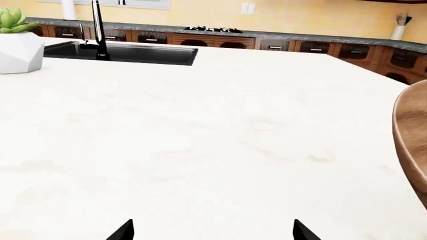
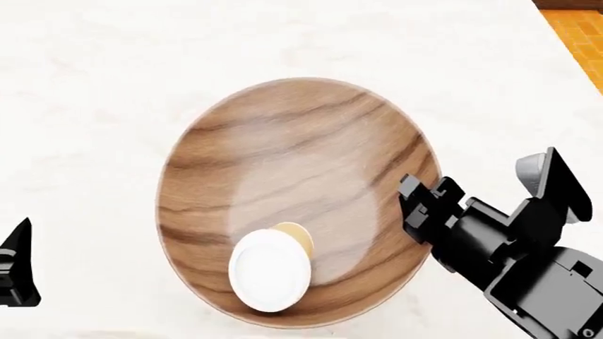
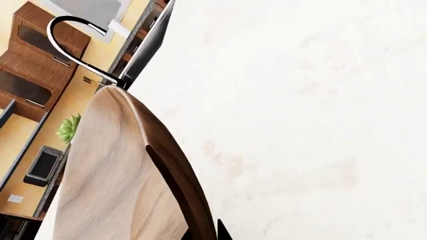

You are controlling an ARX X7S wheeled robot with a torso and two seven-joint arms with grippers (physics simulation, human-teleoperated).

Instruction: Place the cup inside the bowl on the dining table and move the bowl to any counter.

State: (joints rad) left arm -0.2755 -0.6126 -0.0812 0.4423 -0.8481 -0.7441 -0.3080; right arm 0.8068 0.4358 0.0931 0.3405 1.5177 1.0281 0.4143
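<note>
— What is the room, and what surface do we see?

— A kitchen with yellow walls. The dining table [image 2: 85, 63] has a white top with faint veins. Far behind it, in the left wrist view, runs the counter [image 1: 307, 36], dark and speckled, above wooden cabinets. A black sink [image 1: 120, 52] with a black faucet [image 1: 99, 30] is set in the white top, and a white pot with a green plant [image 1: 17, 47] stands near it.

— Where are the bowl and the cup?

— The bowl [image 2: 292, 201] is held above the table. The cup [image 2: 271, 270] lies on its side inside it, near the rim closest to the robot, its white lid turned to the camera.

— And the right gripper [image 2: 424, 205]?

— It is at the bowl's right rim. One finger is inside the rim and the other outside it, so it grips the wall.

— The left gripper [image 1: 213, 232]?

— Only two dark fingertips [image 1: 123, 231] show, wide apart, over bare table. It holds nothing.
</note>
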